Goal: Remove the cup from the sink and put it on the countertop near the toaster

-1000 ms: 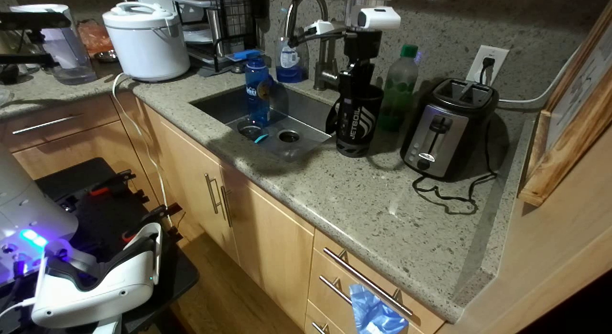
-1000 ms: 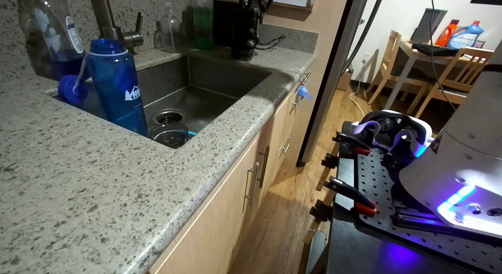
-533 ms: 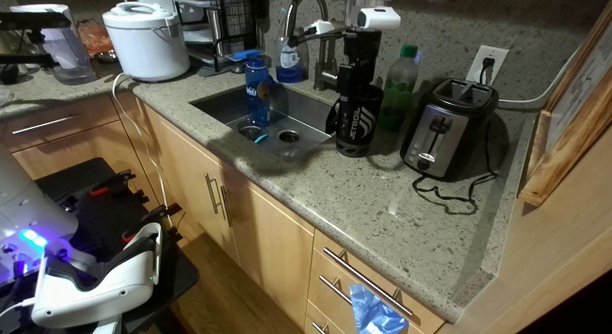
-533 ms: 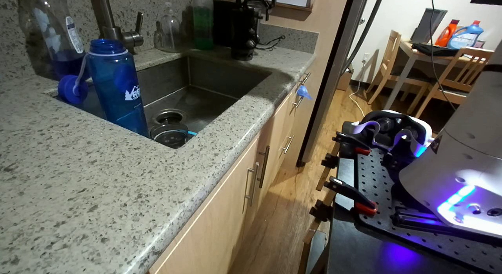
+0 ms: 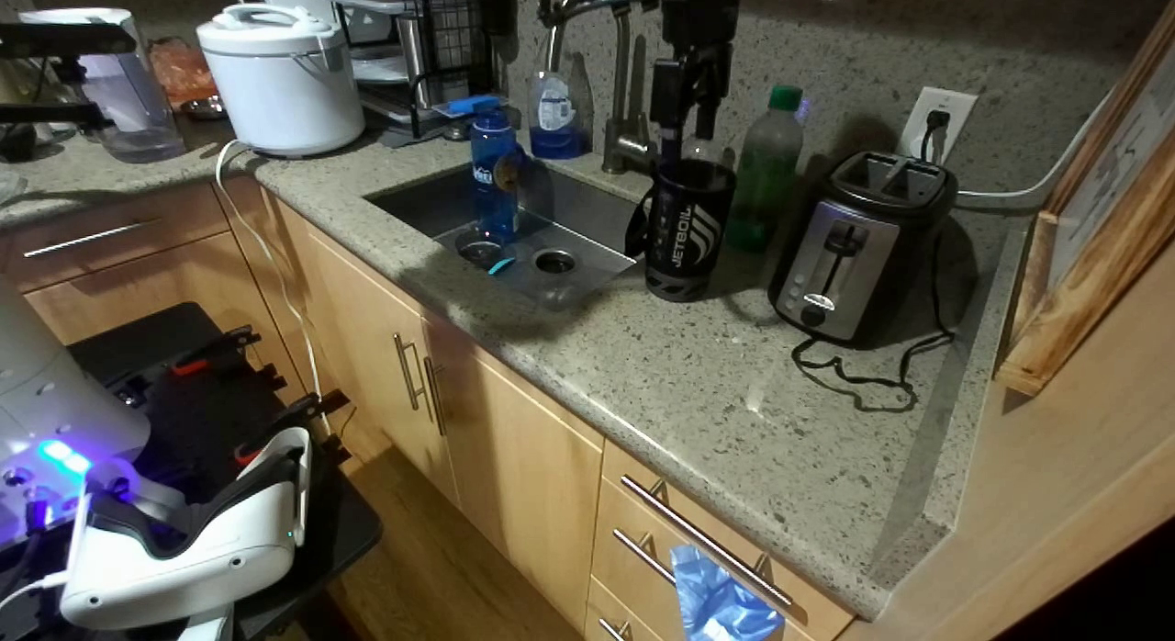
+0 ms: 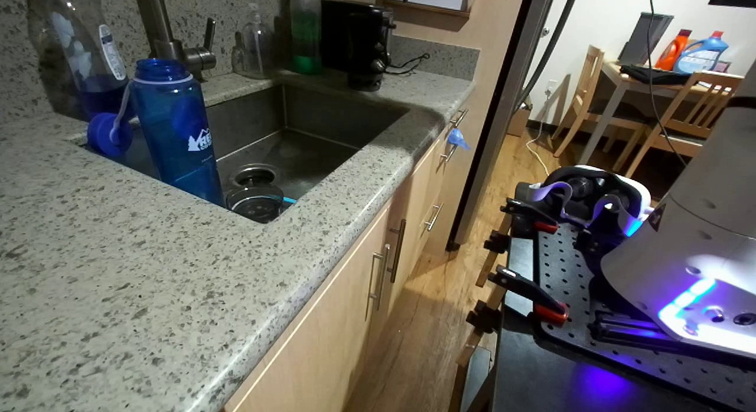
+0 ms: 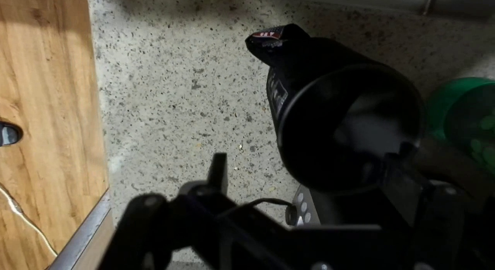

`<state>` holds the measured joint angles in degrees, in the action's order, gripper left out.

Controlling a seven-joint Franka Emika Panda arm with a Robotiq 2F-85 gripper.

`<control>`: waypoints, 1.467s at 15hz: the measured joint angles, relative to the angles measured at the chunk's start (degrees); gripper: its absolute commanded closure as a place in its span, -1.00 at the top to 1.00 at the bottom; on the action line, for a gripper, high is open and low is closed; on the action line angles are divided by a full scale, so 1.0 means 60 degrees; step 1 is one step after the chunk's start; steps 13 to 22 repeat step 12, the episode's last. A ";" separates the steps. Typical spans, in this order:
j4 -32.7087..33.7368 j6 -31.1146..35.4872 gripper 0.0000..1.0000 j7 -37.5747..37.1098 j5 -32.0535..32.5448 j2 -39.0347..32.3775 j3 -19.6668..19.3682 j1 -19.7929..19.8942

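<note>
Your cup (image 5: pixel 690 232) stands near the toaster (image 5: pixel 861 251), right of centre on the countertop (image 5: pixel 698 384). Gripper (image 7: pixel 307 159) spread, likely only retreat remains.

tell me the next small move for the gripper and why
I'd likely raise the gripper straight up: the cup stands upright on the countertop near the toaster, the jaws stand wide apart in the wrist view, and one finger looks close to the cup, so sideways motion might knock it.
</note>
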<state>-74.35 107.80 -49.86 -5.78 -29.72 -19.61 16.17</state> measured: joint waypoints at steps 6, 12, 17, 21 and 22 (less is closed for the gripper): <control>-0.0843 0.0017 1.00 0.0258 0.0073 0.1067 0.0115 -0.0415; -0.1736 0.0060 1.00 0.0600 0.0368 0.1592 0.0427 -0.0928; -0.1736 0.0060 1.00 0.0600 0.0368 0.1592 0.0427 -0.0928; -0.1736 0.0060 1.00 0.0600 0.0368 0.1592 0.0427 -0.0928; -0.1736 0.0060 1.00 0.0600 0.0368 0.1592 0.0427 -0.0928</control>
